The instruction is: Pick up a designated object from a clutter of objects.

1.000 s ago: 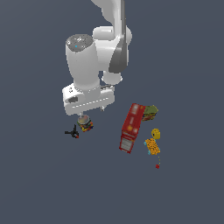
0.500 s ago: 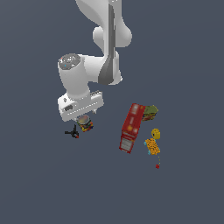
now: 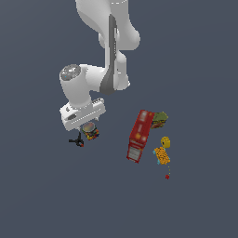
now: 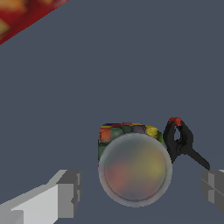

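Now the small short can with a greyish round top and a busy red, orange and yellow label (image 4: 134,168) stands on the dark tabletop (image 3: 42,195), framed between the spread fingers of the released claw (image 4: 142,188). Over the last second the arm has been lowered toward it, so closing seems near. A tiny black clamp with a red tip (image 4: 181,141) lies just beside the can. From the exterior view only the fingertips show below the hand, and contact cannot be judged.

Small can (image 4: 134,168) upright, grey round top, multicolour label; just beside black clamp (image 4: 181,141).

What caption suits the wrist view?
Open gripper straddling the small can, black clamp just beside it.
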Robot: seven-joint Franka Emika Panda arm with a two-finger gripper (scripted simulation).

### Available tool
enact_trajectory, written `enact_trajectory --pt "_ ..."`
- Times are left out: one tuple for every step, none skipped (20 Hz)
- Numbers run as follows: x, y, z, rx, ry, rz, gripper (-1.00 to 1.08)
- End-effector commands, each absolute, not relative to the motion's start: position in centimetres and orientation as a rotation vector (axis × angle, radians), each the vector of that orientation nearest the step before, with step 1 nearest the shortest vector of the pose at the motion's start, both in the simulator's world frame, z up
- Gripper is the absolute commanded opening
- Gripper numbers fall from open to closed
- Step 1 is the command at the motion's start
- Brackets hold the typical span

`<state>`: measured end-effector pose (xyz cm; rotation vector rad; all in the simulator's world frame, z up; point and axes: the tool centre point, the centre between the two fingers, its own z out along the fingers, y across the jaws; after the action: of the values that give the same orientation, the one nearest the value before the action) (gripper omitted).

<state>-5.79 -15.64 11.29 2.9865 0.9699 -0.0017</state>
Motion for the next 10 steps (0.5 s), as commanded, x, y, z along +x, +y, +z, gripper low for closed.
enact_trajectory --pt "-6.01 -15.86 10.94 2.982 0.987 0.000 1.00" --pt "-6.06 -15.91 10.86 2.981 0.990 0.000 1.00" --pt "-6.09 -15.94 10.82 2.981 0.992 0.000 1.00" --pt "-6.10 -15.96 10.80 2.981 0.992 0.000 1.00" --pt "-6.06 -15.91 10.87 2.982 0.988 -0.001 1.00" --pt "-6.07 -15.91 10.84 2.982 0.988 -0.001 1.00" --pt "-6.07 -15.91 10.75 2.982 0.988 -0.001 1.00" --pt "-6.08 -15.92 10.60 2.982 0.988 -0.001 1.00" --pt "-6.09 -15.92 10.38 2.982 0.988 -0.001 1.00" --pt "-6.09 -15.90 10.12 2.982 0.989 -0.001 1.00"
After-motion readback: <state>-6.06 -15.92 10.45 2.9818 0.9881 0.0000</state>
